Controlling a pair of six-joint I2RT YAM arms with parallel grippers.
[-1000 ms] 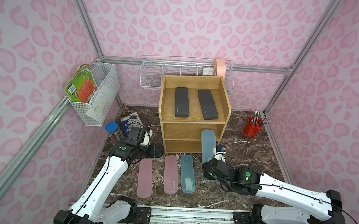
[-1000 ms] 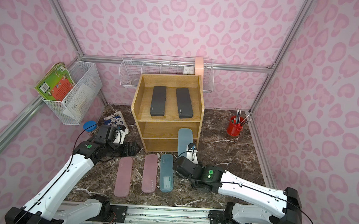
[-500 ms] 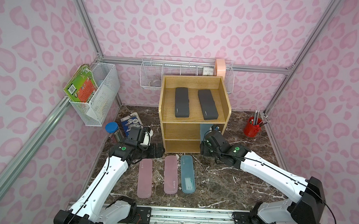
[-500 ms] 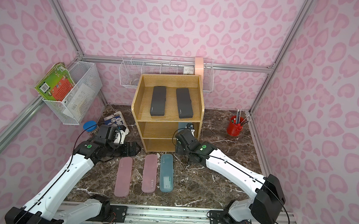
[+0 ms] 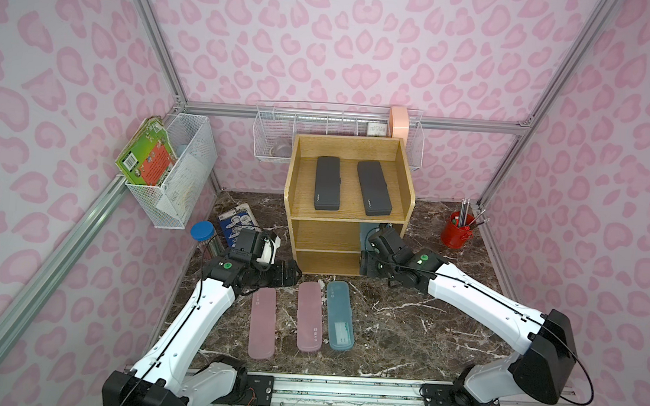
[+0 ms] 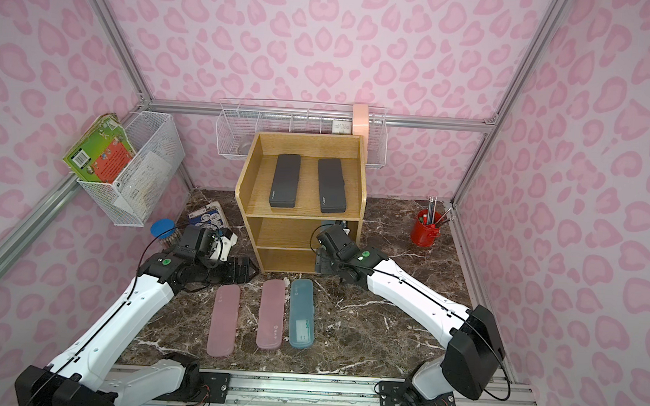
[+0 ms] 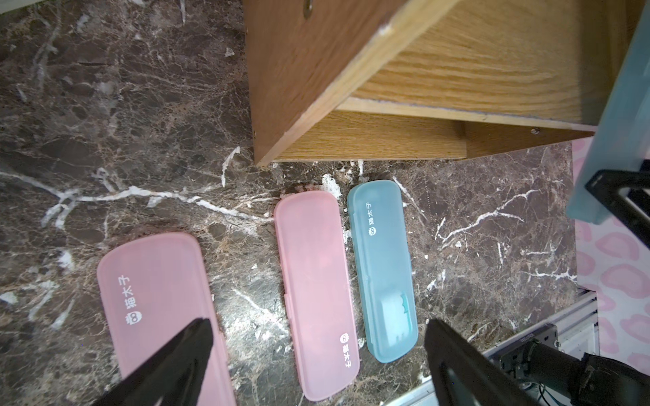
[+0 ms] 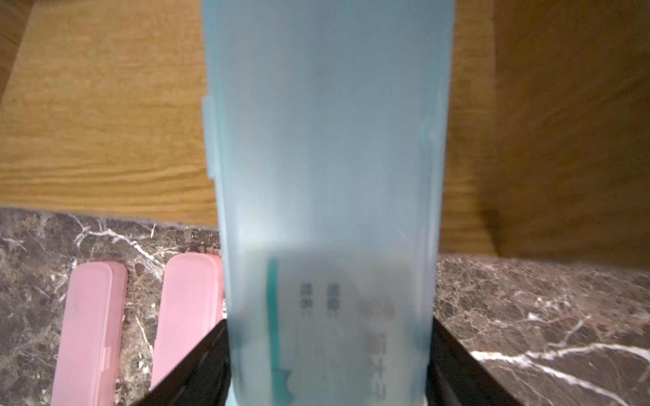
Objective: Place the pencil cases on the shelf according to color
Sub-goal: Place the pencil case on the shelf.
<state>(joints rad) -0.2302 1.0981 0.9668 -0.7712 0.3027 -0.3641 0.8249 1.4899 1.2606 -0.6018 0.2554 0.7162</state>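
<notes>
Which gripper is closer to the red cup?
Right. The right gripper, holding a blue case at the shelf, is on the side of the red cup; the left gripper is beyond the opposite front corner.

Setting: robot-lab test cell, not a lived-in room.

Evidence:
- A bare aluminium frame [image 5: 160,47] at the corners carries flat wall panels [image 5: 326,37] printed with pink leopard spots.
- The marble-pattern tabletop [image 5: 405,325] ends at a metal rail [image 5: 342,394] on the near edge.
- The left arm [image 5: 208,309] and right arm [image 5: 480,298], both white, are mounted at that rail.

The dressing imitates a study corner:
- a white wire basket [image 5: 185,187] on the left wall, holding a green booklet [image 5: 144,158]
- a second wire basket [image 5: 277,139] on the far wall
- a wooden shelf [image 5: 329,235] mid-table
- a red cup [image 5: 456,235] of pencils, far right
</notes>
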